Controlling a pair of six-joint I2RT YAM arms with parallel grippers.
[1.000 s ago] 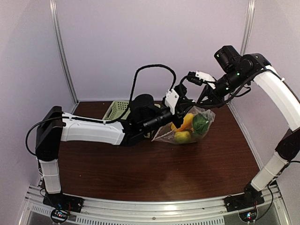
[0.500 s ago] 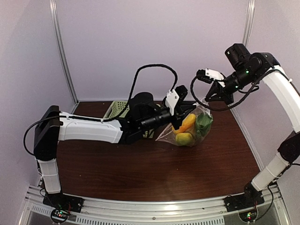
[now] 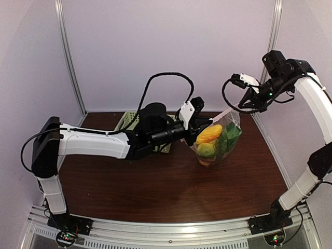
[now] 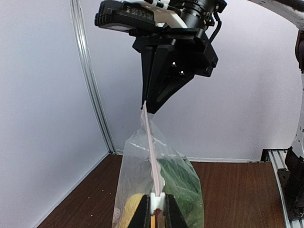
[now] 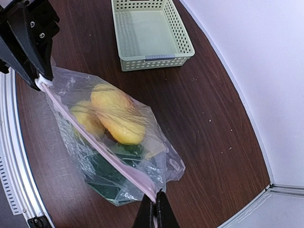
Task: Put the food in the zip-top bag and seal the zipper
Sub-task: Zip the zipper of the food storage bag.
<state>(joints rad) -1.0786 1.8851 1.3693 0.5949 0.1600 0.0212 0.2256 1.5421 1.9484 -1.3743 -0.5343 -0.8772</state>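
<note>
The zip-top bag (image 3: 220,148) hangs stretched between both grippers, over the back of the table. Inside are yellow and orange pieces (image 3: 208,134) and dark green food (image 3: 229,136). My left gripper (image 3: 201,124) is shut on the white slider tab (image 4: 158,201) at the near-left end of the zipper (image 4: 151,147). My right gripper (image 3: 241,107) is shut on the zipper's other end at the bag's corner (image 5: 151,192). The pink zipper strip (image 5: 95,142) runs taut between them. The right wrist view shows the yellow pieces (image 5: 116,114) and the green food (image 5: 107,166) through the plastic.
The pale green slatted basket (image 5: 149,33) sits empty on the dark wood table (image 3: 155,181) behind my left arm, partly hidden in the top view (image 3: 127,121). White walls close in the back and both sides.
My right gripper has pulled up and to the right with the bag's corner, away from my left gripper. The zipper is now stretched straight and the bag hangs more upright.
</note>
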